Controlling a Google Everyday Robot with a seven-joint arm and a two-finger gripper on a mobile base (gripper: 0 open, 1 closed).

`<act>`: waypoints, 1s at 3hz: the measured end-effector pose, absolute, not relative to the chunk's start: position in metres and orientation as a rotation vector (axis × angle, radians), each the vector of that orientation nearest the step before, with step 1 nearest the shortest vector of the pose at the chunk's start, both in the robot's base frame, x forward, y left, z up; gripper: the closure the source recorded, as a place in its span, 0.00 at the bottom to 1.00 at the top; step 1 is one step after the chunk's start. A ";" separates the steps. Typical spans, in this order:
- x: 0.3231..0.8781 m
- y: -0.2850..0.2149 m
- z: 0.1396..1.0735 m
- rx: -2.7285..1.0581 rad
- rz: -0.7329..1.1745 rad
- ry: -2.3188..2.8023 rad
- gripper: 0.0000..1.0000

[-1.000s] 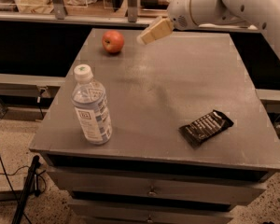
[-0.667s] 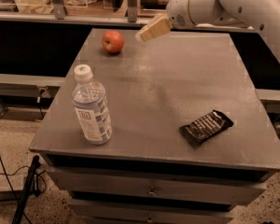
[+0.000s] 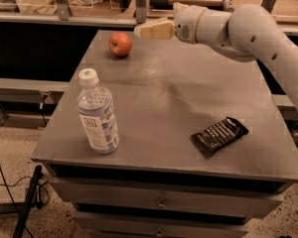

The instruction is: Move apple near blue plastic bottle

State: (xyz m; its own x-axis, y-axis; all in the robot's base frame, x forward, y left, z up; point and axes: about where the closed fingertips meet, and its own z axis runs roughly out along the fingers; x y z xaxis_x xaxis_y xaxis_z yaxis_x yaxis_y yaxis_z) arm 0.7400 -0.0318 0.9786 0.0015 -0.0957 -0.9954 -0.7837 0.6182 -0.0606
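Note:
The red-orange apple sits on the grey table near its far left corner. The blue plastic bottle, clear with a white cap and a white-and-blue label, stands upright near the table's front left edge, well apart from the apple. My gripper reaches in from the right on a white arm and hangs above the table's far edge, just right of the apple and higher than it, not touching it. It holds nothing that I can see.
A flat black snack wrapper lies on the table's front right. The white arm crosses above the table's far right part. Shelving and bags stand behind the table. A drawer front shows below the table's front edge.
The gripper has moved left along the far edge, closer to the apple. The apple, bottle and wrapper have not moved.

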 end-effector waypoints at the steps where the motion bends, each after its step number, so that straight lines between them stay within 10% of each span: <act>1: 0.745 -0.025 0.976 -0.717 0.665 1.505 0.00; 3: 0.747 -0.007 0.959 -0.888 0.563 1.554 0.00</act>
